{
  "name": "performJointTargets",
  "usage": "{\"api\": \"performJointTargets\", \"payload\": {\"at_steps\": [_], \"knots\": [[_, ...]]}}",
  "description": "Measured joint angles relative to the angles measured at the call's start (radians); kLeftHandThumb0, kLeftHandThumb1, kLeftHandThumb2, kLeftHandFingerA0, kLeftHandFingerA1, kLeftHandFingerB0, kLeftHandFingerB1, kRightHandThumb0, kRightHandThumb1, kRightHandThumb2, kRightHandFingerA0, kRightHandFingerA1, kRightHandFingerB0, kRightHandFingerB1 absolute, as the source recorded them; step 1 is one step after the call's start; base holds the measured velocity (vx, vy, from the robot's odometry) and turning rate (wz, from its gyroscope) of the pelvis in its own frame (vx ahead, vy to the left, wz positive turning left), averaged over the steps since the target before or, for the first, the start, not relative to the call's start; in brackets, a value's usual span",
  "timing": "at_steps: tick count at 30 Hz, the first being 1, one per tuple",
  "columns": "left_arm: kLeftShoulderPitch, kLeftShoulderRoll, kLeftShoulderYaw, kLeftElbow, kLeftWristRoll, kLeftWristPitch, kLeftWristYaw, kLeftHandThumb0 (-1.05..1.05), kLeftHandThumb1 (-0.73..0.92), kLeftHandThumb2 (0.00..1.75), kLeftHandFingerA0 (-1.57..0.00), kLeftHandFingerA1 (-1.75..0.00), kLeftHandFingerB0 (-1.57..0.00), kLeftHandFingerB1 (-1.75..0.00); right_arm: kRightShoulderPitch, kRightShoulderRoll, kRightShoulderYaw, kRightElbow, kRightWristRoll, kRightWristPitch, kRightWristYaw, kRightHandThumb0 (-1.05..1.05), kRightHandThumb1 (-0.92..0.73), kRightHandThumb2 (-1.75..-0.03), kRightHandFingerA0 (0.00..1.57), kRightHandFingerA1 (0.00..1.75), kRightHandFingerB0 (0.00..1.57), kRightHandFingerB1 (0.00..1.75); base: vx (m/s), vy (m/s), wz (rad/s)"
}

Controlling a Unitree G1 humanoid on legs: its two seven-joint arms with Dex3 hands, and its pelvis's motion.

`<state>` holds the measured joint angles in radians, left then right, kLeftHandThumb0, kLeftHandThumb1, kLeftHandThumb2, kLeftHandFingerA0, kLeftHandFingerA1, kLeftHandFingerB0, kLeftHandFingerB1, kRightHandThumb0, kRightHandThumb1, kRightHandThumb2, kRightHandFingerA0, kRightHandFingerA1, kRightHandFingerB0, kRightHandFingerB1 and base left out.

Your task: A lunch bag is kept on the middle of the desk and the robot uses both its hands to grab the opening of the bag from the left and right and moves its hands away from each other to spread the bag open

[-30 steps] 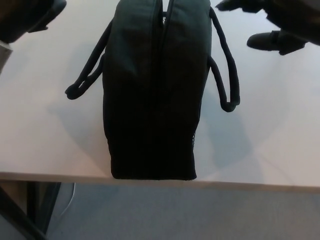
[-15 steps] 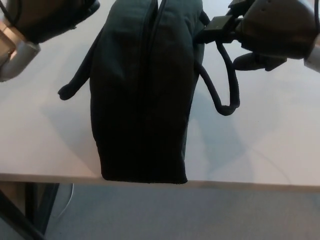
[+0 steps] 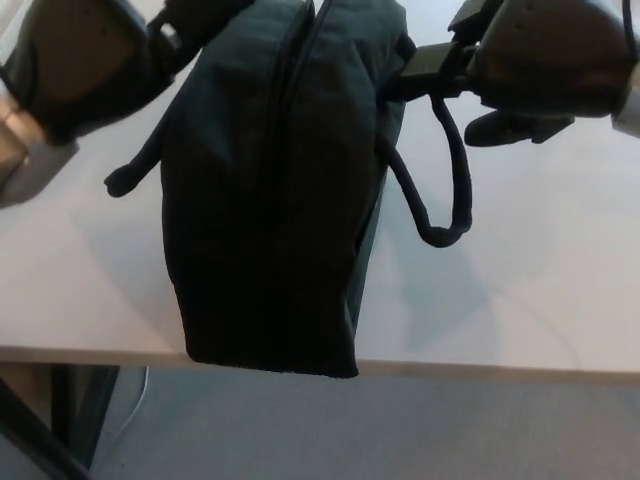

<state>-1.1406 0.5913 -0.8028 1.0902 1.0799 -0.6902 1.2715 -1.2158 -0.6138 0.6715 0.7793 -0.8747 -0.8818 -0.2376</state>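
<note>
The black lunch bag (image 3: 270,200) stands on the white desk (image 3: 540,280), its near end at the desk's front edge and its zip seam (image 3: 300,60) running away from me, open at the far end. My left hand (image 3: 85,60) lies against the bag's upper left side, and its grip is hidden at the picture's top. My right hand (image 3: 545,60) reaches in from the right. One of its fingers (image 3: 430,65) touches the bag where the right handle (image 3: 445,190) is rooted, the thumb held apart below. The left handle (image 3: 130,170) droops onto the desk.
The desk's front edge (image 3: 500,365) runs across the lower picture, with grey floor (image 3: 400,430) below it. A dark desk leg (image 3: 40,430) shows at the lower left.
Both hands have closed in on the bag's top from each side. The bag has shifted to the left and leans.
</note>
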Motion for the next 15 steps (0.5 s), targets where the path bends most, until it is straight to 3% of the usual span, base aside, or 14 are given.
{"api": "performJointTargets", "payload": {"at_steps": [3,5,15], "knots": [[0.031,0.018,-0.008,0.02,0.01,-0.019,0.04,0.09,0.58,0.67,-0.3,-0.33,-0.02,-0.27,-0.004,-0.041,-0.006,-0.001,-0.023,-0.024,-0.01,-0.4,-0.56,-0.57,0.58,0.4,0.51,0.36,0.0,0.0,0.0],[0.044,0.041,-0.01,0.029,0.016,-0.028,0.056,0.07,0.57,0.68,-0.27,-0.37,-0.06,-0.19,-0.005,-0.061,-0.011,0.0,-0.032,-0.037,-0.011,-0.4,-0.55,-0.57,0.58,0.39,0.51,0.36,0.0,0.0,0.0],[0.069,0.085,-0.035,0.048,0.04,-0.051,0.119,0.1,0.57,0.67,-0.34,-0.35,-0.08,-0.28,-0.005,-0.091,-0.038,0.003,-0.064,-0.071,-0.019,-0.41,-0.6,-0.58,0.58,0.39,0.51,0.36,0.0,0.0,0.0]]}}
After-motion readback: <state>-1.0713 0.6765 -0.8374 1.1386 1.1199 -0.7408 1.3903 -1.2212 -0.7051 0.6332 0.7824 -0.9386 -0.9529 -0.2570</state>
